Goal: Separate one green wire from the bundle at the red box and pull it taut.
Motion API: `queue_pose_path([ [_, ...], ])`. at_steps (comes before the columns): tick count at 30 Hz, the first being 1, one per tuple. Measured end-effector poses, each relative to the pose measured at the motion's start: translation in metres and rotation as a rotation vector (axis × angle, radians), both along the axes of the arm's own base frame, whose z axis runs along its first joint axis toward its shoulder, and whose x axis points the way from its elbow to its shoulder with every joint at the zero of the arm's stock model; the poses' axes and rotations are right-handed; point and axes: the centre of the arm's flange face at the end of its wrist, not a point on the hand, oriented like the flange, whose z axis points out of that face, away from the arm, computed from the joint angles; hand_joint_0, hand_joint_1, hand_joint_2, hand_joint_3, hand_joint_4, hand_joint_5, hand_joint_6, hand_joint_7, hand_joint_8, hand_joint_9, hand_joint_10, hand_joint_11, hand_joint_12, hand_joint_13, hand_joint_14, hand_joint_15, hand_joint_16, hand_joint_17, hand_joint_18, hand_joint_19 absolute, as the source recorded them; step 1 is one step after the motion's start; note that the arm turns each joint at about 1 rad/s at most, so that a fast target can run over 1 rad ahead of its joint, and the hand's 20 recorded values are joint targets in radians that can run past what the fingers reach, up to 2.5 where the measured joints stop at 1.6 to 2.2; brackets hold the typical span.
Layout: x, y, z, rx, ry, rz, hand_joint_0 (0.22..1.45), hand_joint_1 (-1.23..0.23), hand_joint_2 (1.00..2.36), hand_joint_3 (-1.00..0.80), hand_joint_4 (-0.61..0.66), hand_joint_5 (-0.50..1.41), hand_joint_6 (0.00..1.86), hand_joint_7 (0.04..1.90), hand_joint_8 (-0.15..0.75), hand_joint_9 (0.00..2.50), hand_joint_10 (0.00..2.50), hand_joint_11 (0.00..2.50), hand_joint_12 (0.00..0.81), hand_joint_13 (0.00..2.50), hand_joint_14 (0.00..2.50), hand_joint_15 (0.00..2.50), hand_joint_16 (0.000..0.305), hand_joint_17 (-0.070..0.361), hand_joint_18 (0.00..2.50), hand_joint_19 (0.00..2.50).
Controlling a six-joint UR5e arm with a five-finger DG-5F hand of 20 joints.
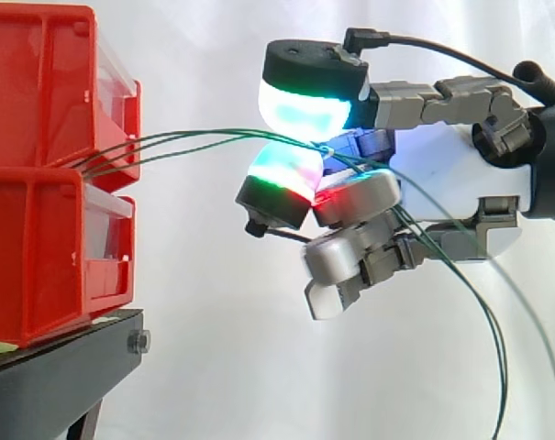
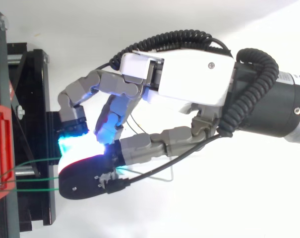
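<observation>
Thin green wires (image 1: 121, 154), fanning from stacked red boxes (image 1: 29, 229)

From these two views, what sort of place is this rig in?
Probably a robotics lab test cell: a plain white curtain as backdrop, stacked red plastic bins on a black metal stand, and thin green wires pinched in the robot hand.

Bright, even light washes the white curtain (image 1: 213, 348), nearly shadowless. The top view is brighter still, whites blown to glare. The hand's (image 2: 189, 74) pads (image 1: 305, 108) glow cyan, tinting neighbouring fingers (image 2: 112, 116).
</observation>
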Motion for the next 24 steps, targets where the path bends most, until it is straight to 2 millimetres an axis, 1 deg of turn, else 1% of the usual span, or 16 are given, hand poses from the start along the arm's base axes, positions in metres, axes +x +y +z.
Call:
queue_pose_path([
  [1,0.0000,0.0000,0.0000,0.000,0.000,0.000,0.58,-0.71,1.02,-0.01,0.01,-0.17,0.85,1.31,0.329,1.08,0.02,0.96,0.408,0.65,0.01,0.35,0.060,0.136,0.73,0.42],
  [2,0.0000,0.0000,-0.0001,0.000,0.000,-0.001,0.58,-0.71,1.02,-0.01,0.01,-0.17,0.84,1.31,0.322,1.05,0.02,0.90,0.403,0.62,0.01,0.30,0.060,0.135,0.68,0.40],
  [5,-0.0001,-0.0004,0.0000,0.000,0.000,-0.005,0.58,-0.73,1.02,-0.02,0.00,-0.16,0.84,1.32,0.292,0.84,0.02,0.52,0.382,0.42,0.00,0.09,0.058,0.131,0.52,0.26],
  [8,0.0000,-0.0004,0.0001,0.000,-0.001,-0.008,0.58,-0.74,1.02,-0.03,-0.01,-0.16,0.83,1.33,0.278,0.74,0.01,0.36,0.372,0.33,0.00,0.01,0.058,0.131,0.42,0.17],
  [10,0.0001,-0.0005,0.0001,0.000,-0.002,-0.010,0.58,-0.74,1.02,-0.04,-0.02,-0.16,0.82,1.35,0.266,0.66,0.01,0.24,0.364,0.26,0.00,0.00,0.057,0.129,0.34,0.11],
  [16,0.0000,-0.0003,0.0000,-0.001,-0.002,-0.011,0.58,-0.76,1.02,-0.04,-0.06,-0.16,0.80,1.37,0.220,0.47,0.00,0.03,0.340,0.15,0.00,0.00,0.054,0.122,0.18,0.01],
  [19,-0.0002,-0.0002,-0.0004,-0.002,0.000,-0.011,0.58,-0.77,1.02,-0.04,-0.08,-0.16,0.80,1.37,0.206,0.43,0.00,0.00,0.339,0.13,0.00,0.00,0.054,0.122,0.15,0.00],
  [20,-0.0002,-0.0001,-0.0004,-0.003,0.000,-0.011,0.58,-0.75,1.02,-0.03,-0.08,-0.16,0.82,1.32,0.195,0.39,0.00,0.00,0.337,0.09,0.00,0.00,0.054,0.121,0.09,0.01],
  [24,-0.0007,-0.0004,-0.0010,-0.004,0.005,-0.010,0.58,-0.76,1.02,-0.04,-0.09,-0.16,0.82,1.33,0.181,0.34,0.00,0.00,0.334,0.08,0.00,0.00,0.054,0.121,0.08,0.00],
])
